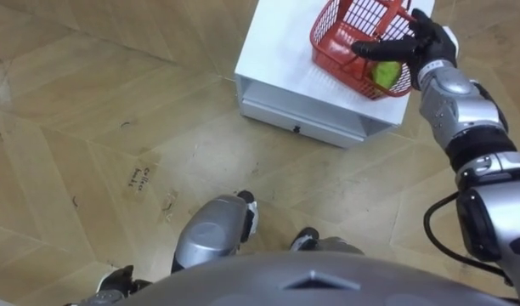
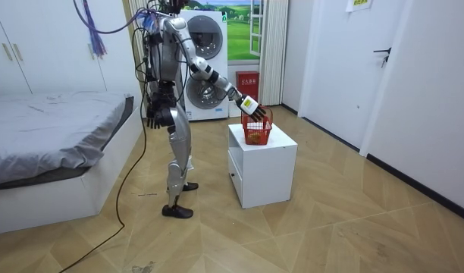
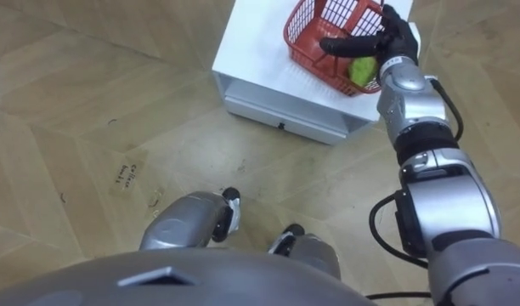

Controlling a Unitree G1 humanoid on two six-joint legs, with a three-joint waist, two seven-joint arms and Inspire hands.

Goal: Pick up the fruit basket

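A red wire fruit basket [image 1: 341, 38] stands on the far right part of a low white cabinet [image 1: 273, 64], with a green fruit [image 1: 386, 74] inside near its front corner. My right hand [image 1: 423, 44] reaches out over the basket's right rim, just above the fruit. Its dark fingers [image 1: 375, 49] are spread and only slightly bent, and hold nothing. In the room view I stand upright beside the cabinet [image 2: 262, 163], right arm stretched to the basket [image 2: 255, 133]. My left hand [image 2: 152, 118] hangs by my hip with relaxed fingers.
The cabinet has an open slot under its top [image 1: 307, 115]. A bed [image 2: 50, 129] stands at the room view's left, a washing machine [image 2: 205, 61] behind me, and a closed door [image 2: 387, 68] at the right. Wooden floor [image 1: 90, 127] surrounds the cabinet.
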